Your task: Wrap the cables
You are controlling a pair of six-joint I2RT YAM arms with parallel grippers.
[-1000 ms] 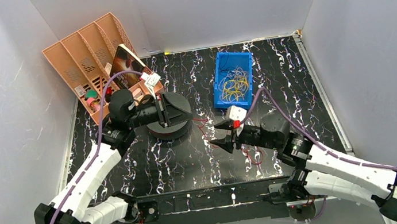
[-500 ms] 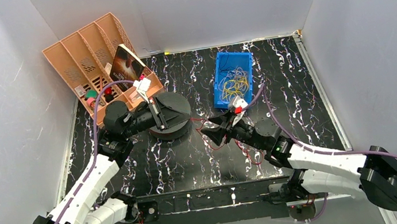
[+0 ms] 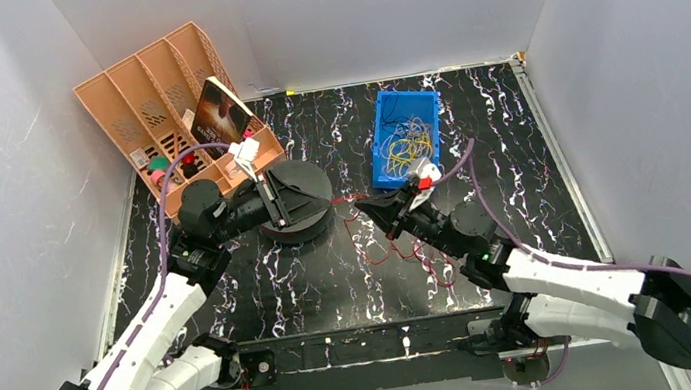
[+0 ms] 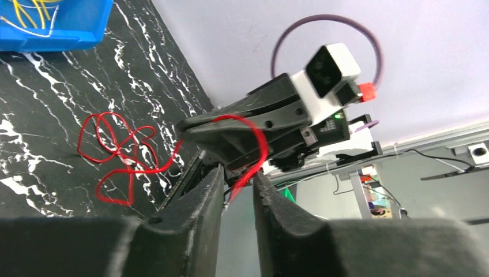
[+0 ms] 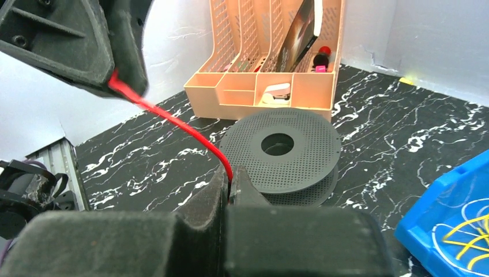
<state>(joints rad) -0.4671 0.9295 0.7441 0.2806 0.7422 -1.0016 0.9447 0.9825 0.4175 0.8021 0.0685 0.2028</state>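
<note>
A red cable (image 5: pixel 184 128) runs slack from my left gripper (image 5: pixel 118 78) at the upper left down to my right gripper (image 5: pixel 230 176), which is shut on it. In the left wrist view, the cable's end (image 4: pixel 254 164) lies loose between the parted fingers of my left gripper (image 4: pixel 237 173). Facing them is my right gripper (image 4: pixel 183 127). The rest of the cable lies in loops (image 4: pixel 115 153) on the table. The black spool (image 3: pixel 300 226) lies flat under my left gripper (image 3: pixel 315 197). My right gripper (image 3: pixel 362 209) is just right of the spool.
A peach desk organiser (image 3: pixel 157 99) with a book stands at the back left, behind the spool. A blue bin (image 3: pixel 404 137) of yellow wires sits at the back centre-right. More red cable loops (image 3: pixel 425 255) lie beside the right arm.
My right gripper has shut on the red cable and shifted slightly toward the back. My left gripper's jaws have parted, and that arm has barely moved.
</note>
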